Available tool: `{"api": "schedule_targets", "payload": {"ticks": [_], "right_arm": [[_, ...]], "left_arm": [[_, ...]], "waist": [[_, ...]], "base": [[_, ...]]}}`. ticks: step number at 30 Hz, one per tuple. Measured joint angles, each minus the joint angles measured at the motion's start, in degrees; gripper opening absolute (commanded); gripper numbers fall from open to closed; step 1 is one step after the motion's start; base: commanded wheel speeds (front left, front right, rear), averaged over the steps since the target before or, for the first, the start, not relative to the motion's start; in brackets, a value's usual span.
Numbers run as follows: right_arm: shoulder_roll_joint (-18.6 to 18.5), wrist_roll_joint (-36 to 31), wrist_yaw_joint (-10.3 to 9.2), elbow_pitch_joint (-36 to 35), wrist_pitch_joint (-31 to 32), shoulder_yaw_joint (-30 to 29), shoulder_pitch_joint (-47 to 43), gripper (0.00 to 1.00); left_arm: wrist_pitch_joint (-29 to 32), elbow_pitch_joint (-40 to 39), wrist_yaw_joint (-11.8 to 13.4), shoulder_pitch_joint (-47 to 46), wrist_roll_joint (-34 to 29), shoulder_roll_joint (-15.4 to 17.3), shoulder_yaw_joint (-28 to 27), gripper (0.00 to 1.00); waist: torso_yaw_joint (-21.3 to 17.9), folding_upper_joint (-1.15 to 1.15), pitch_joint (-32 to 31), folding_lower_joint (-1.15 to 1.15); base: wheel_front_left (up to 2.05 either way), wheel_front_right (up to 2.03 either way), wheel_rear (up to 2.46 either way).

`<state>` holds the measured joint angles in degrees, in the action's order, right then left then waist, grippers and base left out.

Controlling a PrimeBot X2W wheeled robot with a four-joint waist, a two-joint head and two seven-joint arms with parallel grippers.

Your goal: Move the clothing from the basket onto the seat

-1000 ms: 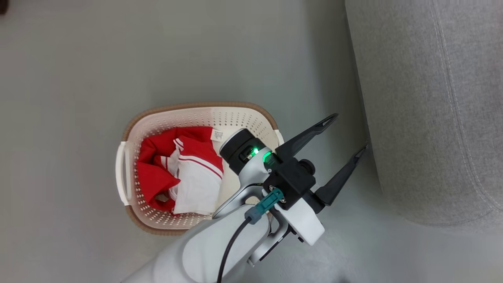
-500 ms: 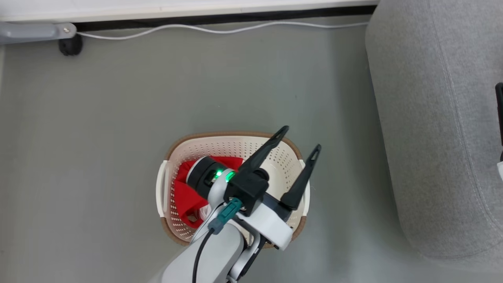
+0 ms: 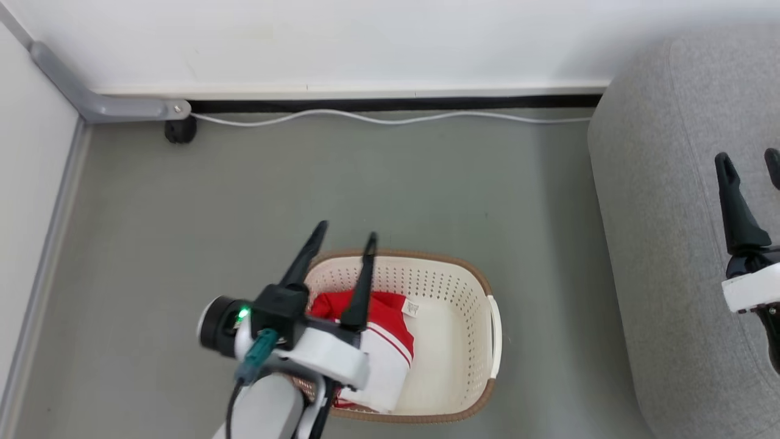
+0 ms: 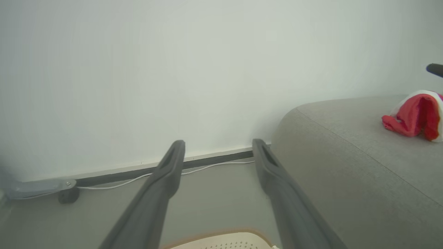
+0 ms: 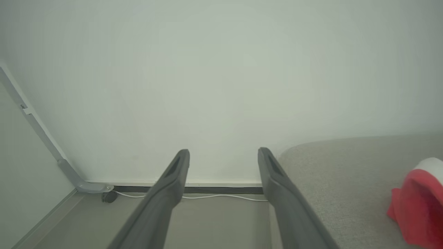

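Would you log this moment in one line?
left gripper over basket | right gripper over seat | both jaws open | clothing: basket, seat

Bright, even, soft light — faint shadows, no glare — wrist views hazy, jaws blurred close up.

Red, white-striped clothing, cream perforated brown-rimmed basket, grey woven seat.

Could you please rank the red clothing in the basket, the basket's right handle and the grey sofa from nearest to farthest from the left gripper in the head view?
From the left gripper:
1. Red clothing, just under its fingers, inside the basket.
2. White handle, on the basket's right side.
3. Grey sofa, far right.
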<state>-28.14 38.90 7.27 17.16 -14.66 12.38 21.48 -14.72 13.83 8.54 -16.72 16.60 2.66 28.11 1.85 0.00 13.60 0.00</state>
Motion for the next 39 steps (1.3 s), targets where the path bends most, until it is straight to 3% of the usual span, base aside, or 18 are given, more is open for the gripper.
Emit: {"api": "schedule_targets", "payload": {"ticks": [11, 25, 32, 39], "right_arm": [[5.9, -4.6, 0.00, -3.8, 0.0, -3.8, -6.7, 1.00], [10.9, -11.2, 0.00, -6.5, 0.0, -5.1, -17.4, 1.00], [12.0, -12.4, 0.00, -6.6, 0.0, -4.5, -21.2, 1.00], [12.0, -12.8, 0.00, -4.7, 0.0, -2.6, -21.3, 1.00]], "left_arm": [[0.0, 0.5, 0.0, 9.2, -4.6, -0.1, -13.2, 1.00], [0.0, 1.1, -5.5, 17.9, -8.0, 0.1, -23.4, 1.00], [0.1, -0.2, -6.1, 20.9, -7.9, 0.1, -25.1, 1.00], [0.1, -1.6, -5.4, 23.1, -5.5, 0.0, -23.3, 1.00]], "waist": [[1.1, 0.00, -6.0, 0.00], [0.6, 0.00, -12.0, 0.00], [-0.2, 0.00, -13.0, 0.00], [-0.9, 0.00, -13.2, 0.00]], "base": [[0.00, 0.00, 0.00], [0.00, 0.00, 0.00], [0.00, 0.00, 0.00], [0.00, 0.00, 0.00]]}}
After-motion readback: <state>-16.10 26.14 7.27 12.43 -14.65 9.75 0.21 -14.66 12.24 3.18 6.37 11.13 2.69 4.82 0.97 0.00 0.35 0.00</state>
